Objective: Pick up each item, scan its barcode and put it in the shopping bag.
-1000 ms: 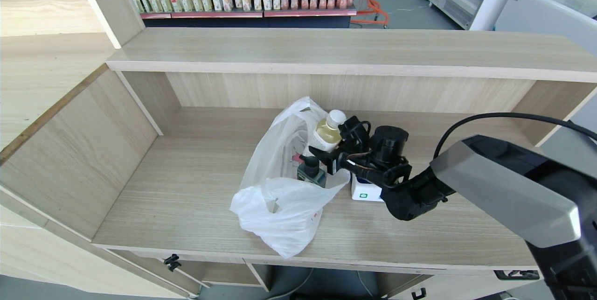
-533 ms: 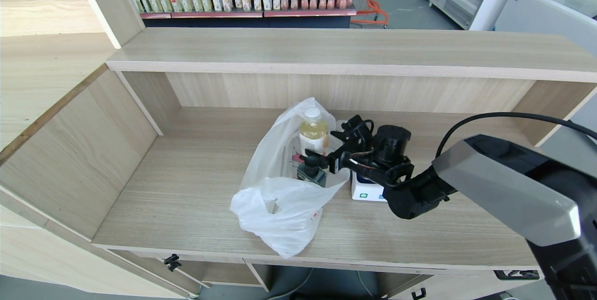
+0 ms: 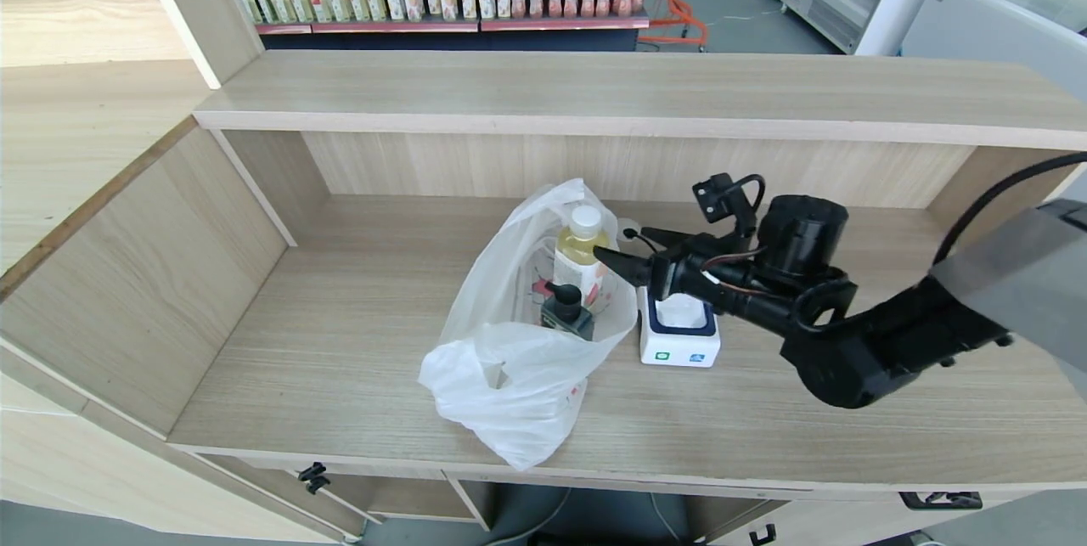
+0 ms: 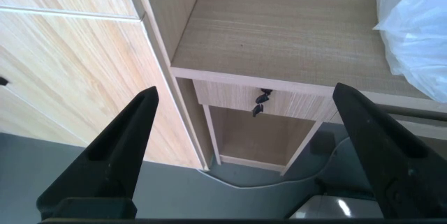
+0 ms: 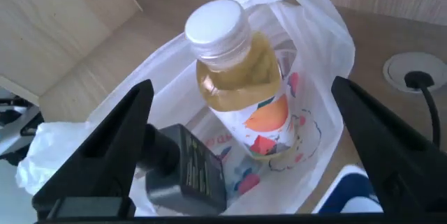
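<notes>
A white plastic shopping bag (image 3: 509, 359) lies open on the wooden counter (image 3: 340, 342). Inside it a yellow drink bottle (image 3: 581, 253) with a white cap stands upright beside a dark bottle with a black cap (image 3: 565, 308). My right gripper (image 3: 618, 242) hangs open just right of the bag's mouth, over the white barcode scanner (image 3: 679, 334), holding nothing. In the right wrist view the drink bottle (image 5: 241, 84) and the dark bottle (image 5: 188, 172) sit in the bag (image 5: 314, 28) ahead of the fingers. My left gripper (image 4: 246, 91) is open, high by the counter's front left corner.
A raised wooden ledge (image 3: 645, 96) and side panels wall the counter at the back and sides. A cable grommet (image 5: 412, 70) sits in the counter behind the scanner. A drawer handle (image 4: 261, 102) shows under the front edge. Bare counter lies left of the bag.
My right gripper let go of the drink bottle, which now stands upright in the bag, and the arm drew back to the right, uncovering the scanner.
</notes>
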Available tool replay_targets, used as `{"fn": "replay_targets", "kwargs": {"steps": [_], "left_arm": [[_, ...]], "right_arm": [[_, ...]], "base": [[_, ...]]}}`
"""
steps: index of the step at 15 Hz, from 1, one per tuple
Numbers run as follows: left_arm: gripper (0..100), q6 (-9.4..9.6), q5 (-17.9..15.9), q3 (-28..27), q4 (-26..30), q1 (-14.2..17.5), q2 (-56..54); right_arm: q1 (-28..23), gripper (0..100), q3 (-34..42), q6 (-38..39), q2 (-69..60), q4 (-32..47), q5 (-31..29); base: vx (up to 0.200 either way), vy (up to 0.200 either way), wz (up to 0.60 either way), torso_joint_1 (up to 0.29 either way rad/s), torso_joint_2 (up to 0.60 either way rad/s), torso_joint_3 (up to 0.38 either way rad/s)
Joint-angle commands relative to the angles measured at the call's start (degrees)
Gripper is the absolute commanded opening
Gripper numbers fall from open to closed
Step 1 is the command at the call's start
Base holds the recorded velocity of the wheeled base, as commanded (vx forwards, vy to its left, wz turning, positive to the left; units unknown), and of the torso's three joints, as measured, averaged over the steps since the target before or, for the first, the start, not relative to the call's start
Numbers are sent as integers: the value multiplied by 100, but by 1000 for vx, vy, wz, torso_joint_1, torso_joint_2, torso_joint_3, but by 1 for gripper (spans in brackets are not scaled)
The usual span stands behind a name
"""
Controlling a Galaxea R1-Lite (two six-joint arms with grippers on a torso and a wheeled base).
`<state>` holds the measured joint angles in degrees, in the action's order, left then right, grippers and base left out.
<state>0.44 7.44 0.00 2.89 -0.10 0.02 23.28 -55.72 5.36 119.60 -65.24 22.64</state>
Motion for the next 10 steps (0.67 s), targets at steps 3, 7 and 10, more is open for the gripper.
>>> {"fn": "replay_targets", "kwargs": {"steps": [3,7,10], "left_arm": [[100,0,3,0,1,1,-2],[100,0,3,0,1,1,-2],[100,0,3,0,1,1,-2]], "right_arm": [[-281,100,2575,105,-3224,592,92],[-764,100,3779,88,-6476,3439,-1139],[-1080,100,4395,-27,-8489,4969,-1868]], "base": [[0,0,0,0,0,0],[0,0,0,0,0,0],[0,0,0,0,0,0]]}}
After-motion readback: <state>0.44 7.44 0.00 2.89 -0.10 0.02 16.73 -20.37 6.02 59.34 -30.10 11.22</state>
